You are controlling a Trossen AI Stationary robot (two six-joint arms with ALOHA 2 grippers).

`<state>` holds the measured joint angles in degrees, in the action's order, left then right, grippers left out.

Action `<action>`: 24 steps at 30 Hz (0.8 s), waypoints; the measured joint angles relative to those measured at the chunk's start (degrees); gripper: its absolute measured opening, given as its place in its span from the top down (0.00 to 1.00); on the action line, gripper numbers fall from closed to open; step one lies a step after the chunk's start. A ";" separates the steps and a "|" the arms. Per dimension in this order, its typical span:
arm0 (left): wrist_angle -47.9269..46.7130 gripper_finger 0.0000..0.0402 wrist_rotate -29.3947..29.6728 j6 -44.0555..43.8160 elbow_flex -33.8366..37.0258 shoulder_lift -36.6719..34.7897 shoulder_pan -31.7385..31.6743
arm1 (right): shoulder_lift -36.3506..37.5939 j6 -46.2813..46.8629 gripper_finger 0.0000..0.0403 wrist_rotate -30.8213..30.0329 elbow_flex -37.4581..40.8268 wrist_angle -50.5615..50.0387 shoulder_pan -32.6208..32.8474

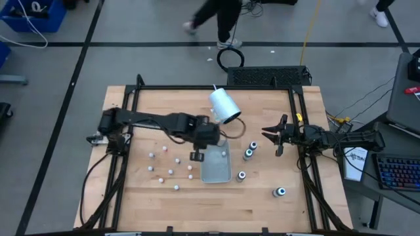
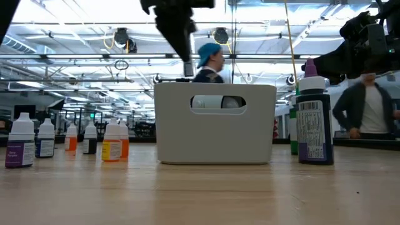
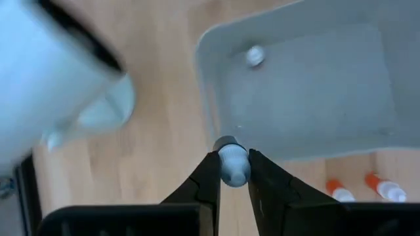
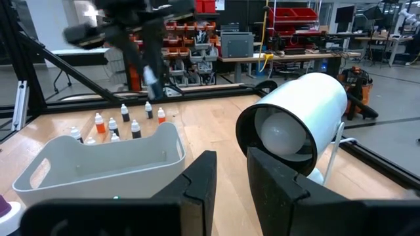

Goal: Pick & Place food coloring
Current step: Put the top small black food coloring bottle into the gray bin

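Fingers [image 3: 209, 180] of the left gripper [image 3: 233, 172] pinch a small food coloring bottle [image 3: 232, 164] at lower centre, seemingly over the tray [image 3: 308, 98] edge; next, release inside.

Bright, even light falls from ceiling lamps [image 2: 122, 39], seen across the upper half of the low view. Shadows on the bench [image 1: 164, 203] are faint. A white lamp [image 3: 46, 85] in the left wrist view's upper left is blurred.
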<state>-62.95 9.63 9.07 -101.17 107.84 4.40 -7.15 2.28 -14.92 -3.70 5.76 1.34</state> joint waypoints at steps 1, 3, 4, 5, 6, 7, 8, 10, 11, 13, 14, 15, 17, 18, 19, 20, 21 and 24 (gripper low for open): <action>-0.48 0.86 -0.53 1.76 -1.93 1.95 0.30 | -0.01 0.02 0.81 0.01 0.00 -0.01 -0.01; -1.28 0.86 -0.63 4.29 -5.12 5.51 0.72 | 0.00 0.02 0.81 0.01 0.00 -0.03 -0.02; -1.26 0.86 -0.92 5.32 -6.31 7.02 0.87 | -0.01 0.02 0.81 0.00 0.00 -0.04 -0.01; -1.04 0.86 -1.05 6.18 -7.23 8.41 0.86 | -0.01 0.02 0.81 0.00 0.00 -0.04 -0.01; -0.68 0.86 -1.23 6.79 -7.90 9.72 0.79 | -0.01 0.02 0.81 0.00 0.00 -0.02 -0.02; -0.17 0.86 -1.39 7.44 -8.19 10.83 0.72 | -0.01 0.02 0.81 0.00 0.00 -0.02 -0.01; 0.39 0.86 -1.79 8.14 -8.21 11.90 0.61 | -0.01 0.02 0.81 0.00 0.00 -0.02 0.00; 1.34 0.86 -2.10 9.05 -8.21 14.09 0.37 | -0.01 0.00 0.81 0.00 0.00 -0.02 -0.02; 1.90 0.86 -2.14 9.09 -8.21 15.00 0.19 | -0.01 0.01 0.81 0.00 0.00 -0.02 -0.01; 3.30 0.86 -2.45 9.18 -8.20 16.35 -0.12 | -0.01 0.02 0.81 0.00 0.00 -0.02 -0.01; 3.83 0.86 -2.81 9.23 -8.21 16.82 -0.29 | -0.01 0.02 0.81 0.00 0.00 -0.02 -0.01; 4.18 0.86 -3.28 9.23 -8.21 17.24 -0.45 | -0.01 0.02 0.81 0.00 0.00 -0.02 -0.01; 5.06 0.86 -4.00 9.21 -8.21 18.23 -0.81 | -0.01 0.02 0.81 0.00 0.00 -0.02 -0.02; 5.51 0.86 -4.00 9.07 -8.21 18.77 -0.97 | -0.01 0.02 0.81 0.00 0.00 -0.02 0.00; 5.82 0.86 -3.87 9.04 -8.21 19.16 -1.10 | -0.01 0.02 0.81 0.00 0.00 -0.02 0.00; 6.07 0.86 -3.76 9.01 -8.21 19.55 -1.27 | -0.01 0.02 0.81 0.00 0.00 -0.02 -0.01; 6.15 0.86 -3.77 9.01 -8.21 19.67 -1.43 | -0.01 0.02 0.81 0.00 0.00 -0.02 0.00; 6.18 0.86 -3.57 8.78 -8.21 20.36 -1.92 | -0.01 0.02 0.81 0.00 0.00 -0.02 -0.02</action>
<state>-56.77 6.07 17.85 -109.38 128.20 2.48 -7.16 2.30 -14.92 -3.70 5.74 1.33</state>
